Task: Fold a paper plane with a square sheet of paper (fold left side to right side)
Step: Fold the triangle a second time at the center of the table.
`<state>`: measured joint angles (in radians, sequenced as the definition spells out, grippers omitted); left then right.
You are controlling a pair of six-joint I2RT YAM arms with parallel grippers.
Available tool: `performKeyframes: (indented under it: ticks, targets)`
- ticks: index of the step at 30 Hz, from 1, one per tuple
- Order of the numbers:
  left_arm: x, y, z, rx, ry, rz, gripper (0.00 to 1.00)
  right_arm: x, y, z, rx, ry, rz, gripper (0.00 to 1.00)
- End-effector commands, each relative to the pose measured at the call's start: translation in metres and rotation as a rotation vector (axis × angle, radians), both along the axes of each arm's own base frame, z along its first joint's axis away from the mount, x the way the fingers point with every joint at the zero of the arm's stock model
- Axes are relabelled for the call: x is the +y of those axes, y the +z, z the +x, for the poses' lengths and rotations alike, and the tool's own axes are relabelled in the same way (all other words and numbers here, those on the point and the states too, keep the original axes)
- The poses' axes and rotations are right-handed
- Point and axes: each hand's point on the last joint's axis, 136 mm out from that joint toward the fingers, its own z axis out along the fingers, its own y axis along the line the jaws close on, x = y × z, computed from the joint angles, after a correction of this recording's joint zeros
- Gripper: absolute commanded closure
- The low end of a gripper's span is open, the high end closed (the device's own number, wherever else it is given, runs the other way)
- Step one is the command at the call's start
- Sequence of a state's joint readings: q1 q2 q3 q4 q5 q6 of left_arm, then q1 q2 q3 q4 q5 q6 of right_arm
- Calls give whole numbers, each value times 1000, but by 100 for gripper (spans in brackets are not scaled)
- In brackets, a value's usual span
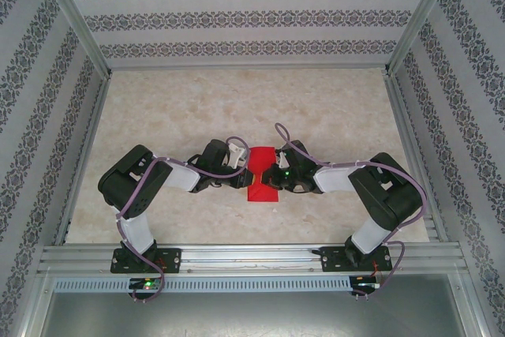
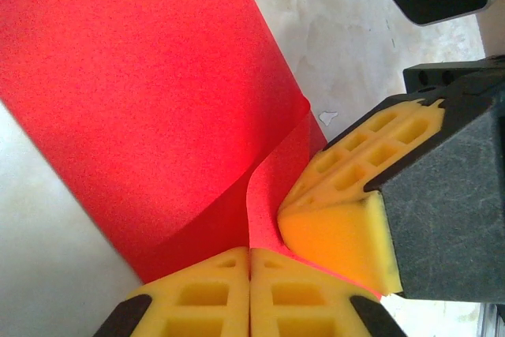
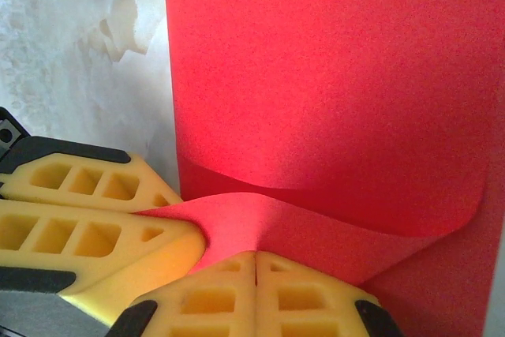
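A lifted flap of the square sheet of paper (image 1: pixel 261 192), lying at the middle of the table (image 1: pixel 197 108), is being pinched by the closed left gripper (image 2: pixel 250 267) and the closed right gripper (image 3: pixel 256 271).

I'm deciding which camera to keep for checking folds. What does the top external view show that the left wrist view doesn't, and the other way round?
Top external gives layout: left arm and right arm reaching inward, left gripper and right gripper meeting over the red sheet in the middle of the table, patterned walls around. Left wrist gives detail: its closed yellow pads pinching a lifted ridge of paper, the right gripper's pad close beside. Shared: the red sheet, the marbled table, both grippers.
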<state>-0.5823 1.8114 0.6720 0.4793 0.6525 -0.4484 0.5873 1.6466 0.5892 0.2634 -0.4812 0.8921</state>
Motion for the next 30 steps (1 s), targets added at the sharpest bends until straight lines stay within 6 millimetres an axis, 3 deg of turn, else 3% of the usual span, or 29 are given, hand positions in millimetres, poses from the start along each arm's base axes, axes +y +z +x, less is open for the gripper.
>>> performKeyframes:
  ticks: [1,6,10,15,23,30]
  targets:
    - [16,-23,-1,32,30,93,90,-5,-12,-5,23,-14,-40,100]
    - [14,-11,3,14,40,73,81,-12,-24,-13,54,-29,-67,100]
    - [16,8,10,-18,67,70,72,-17,-29,-18,67,-40,-78,100]
    - [27,35,14,-48,90,89,68,-16,-27,-17,57,-40,-69,100]
    - [35,62,-22,-5,29,90,72,-13,-20,-15,38,-36,-51,100]
    - [7,73,-61,115,-80,-14,76,-11,-19,-15,35,-32,-47,100]
